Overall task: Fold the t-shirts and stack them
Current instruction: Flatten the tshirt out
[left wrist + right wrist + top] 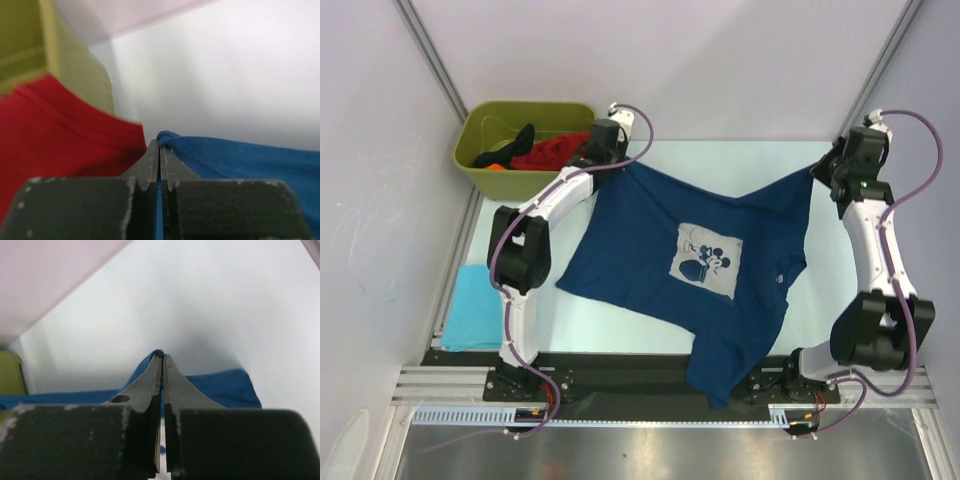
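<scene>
The navy blue t-shirt (660, 250) with a grey-white cartoon print is stretched print-up over the table, its near end hanging past the front edge. My left gripper (612, 160) is shut on its far-left corner, seen as blue cloth (235, 157) between the fingers. My right gripper (823, 165) is shut on its far-right corner, blue cloth (220, 387) at the fingertips. A light turquoise t-shirt (472, 308) lies folded at the table's left edge. Red (552, 152) and black (520, 138) t-shirts lie in the bin.
The olive-green plastic bin (480, 170) stands at the far left corner, right beside my left gripper; its wall (30, 45) and the red cloth (55, 135) fill the left of the left wrist view. White walls close in the table.
</scene>
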Controlling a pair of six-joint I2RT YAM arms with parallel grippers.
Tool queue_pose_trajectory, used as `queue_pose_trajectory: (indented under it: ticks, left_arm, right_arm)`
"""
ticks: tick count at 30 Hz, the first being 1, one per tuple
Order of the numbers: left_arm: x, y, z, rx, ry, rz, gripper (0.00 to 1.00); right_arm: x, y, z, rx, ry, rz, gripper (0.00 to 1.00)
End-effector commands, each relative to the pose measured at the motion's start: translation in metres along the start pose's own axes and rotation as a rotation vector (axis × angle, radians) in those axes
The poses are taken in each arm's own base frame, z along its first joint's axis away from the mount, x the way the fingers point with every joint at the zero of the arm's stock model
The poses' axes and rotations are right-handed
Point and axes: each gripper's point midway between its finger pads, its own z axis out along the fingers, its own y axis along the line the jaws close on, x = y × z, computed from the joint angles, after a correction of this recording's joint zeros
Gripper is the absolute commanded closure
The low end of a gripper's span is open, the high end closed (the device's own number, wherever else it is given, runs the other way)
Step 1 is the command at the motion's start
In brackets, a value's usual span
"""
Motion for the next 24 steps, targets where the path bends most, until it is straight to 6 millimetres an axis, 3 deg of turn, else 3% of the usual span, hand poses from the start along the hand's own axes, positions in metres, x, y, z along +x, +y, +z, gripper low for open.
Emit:
queue_pose_trajectory:
  ticks: [1,2,6,9,10,12,13,15,18,19,20,21,22,23,24]
  left_arm:
    - [-0.051,0.009,0.005,-0.025,-0.157,-0.05,0.99]
    - [-0.054,0.009,0.008,-0.032,-0.168,-0.058,0.98]
    - [-0.068,0.006,0.034,-0.039,-0.205,-0.084,0.98]
    - [-0.073,0.004,0.054,-0.049,-0.227,-0.101,0.97]
    - [-0.082,0.005,0.057,-0.052,-0.249,-0.108,0.92]
    - [-0.076,0.001,0.07,-0.047,-0.249,-0.11,0.86]
    - [-0.083,0.001,0.071,-0.048,-0.272,-0.118,0.77]
    - [-0.078,0.003,0.082,-0.066,-0.274,-0.134,0.55]
    - [-0.096,0.018,0.075,-0.125,-0.305,-0.203,0.22]
    - [-0.105,0.02,0.068,-0.126,-0.318,-0.215,0.03]
    - [-0.113,0.018,0.062,-0.103,-0.328,-0.236,0.0]
    - [-0.133,0.016,0.043,-0.071,-0.359,-0.246,0.0]
    - [-0.136,0.012,0.035,-0.051,-0.353,-0.237,0.0]
    - [-0.141,0.009,0.027,-0.042,-0.356,-0.227,0.0]
    - [-0.149,-0.003,0.014,0.005,-0.365,-0.214,0.0]
  right_arm:
    - [-0.041,0.02,0.022,-0.101,-0.105,0.051,1.0]
    - [-0.052,0.023,0.029,-0.116,-0.135,0.055,1.0]
    - [-0.053,0.015,0.072,-0.108,-0.114,0.062,1.0]
    - [-0.057,0.017,0.092,-0.125,-0.115,0.031,1.0]
    - [-0.059,0.016,0.097,-0.124,-0.117,0.027,1.0]
    - [-0.063,0.017,0.107,-0.128,-0.124,0.023,1.0]
    - [-0.057,0.013,0.12,-0.12,-0.111,0.024,1.0]
    - [-0.055,0.01,0.133,-0.12,-0.108,0.025,1.0]
    - [-0.047,-0.001,0.168,-0.093,-0.085,0.032,0.93]
    - [-0.062,0.003,0.17,-0.097,-0.099,0.036,0.92]
    - [-0.044,-0.009,0.194,-0.069,-0.047,0.039,0.85]
    - [-0.041,-0.011,0.202,-0.06,-0.029,0.038,0.77]
    - [-0.063,-0.002,0.197,-0.052,-0.027,0.041,0.71]
    - [-0.036,-0.019,0.221,0.003,0.056,0.05,0.63]
    - [-0.04,-0.018,0.222,0.019,0.076,0.053,0.61]
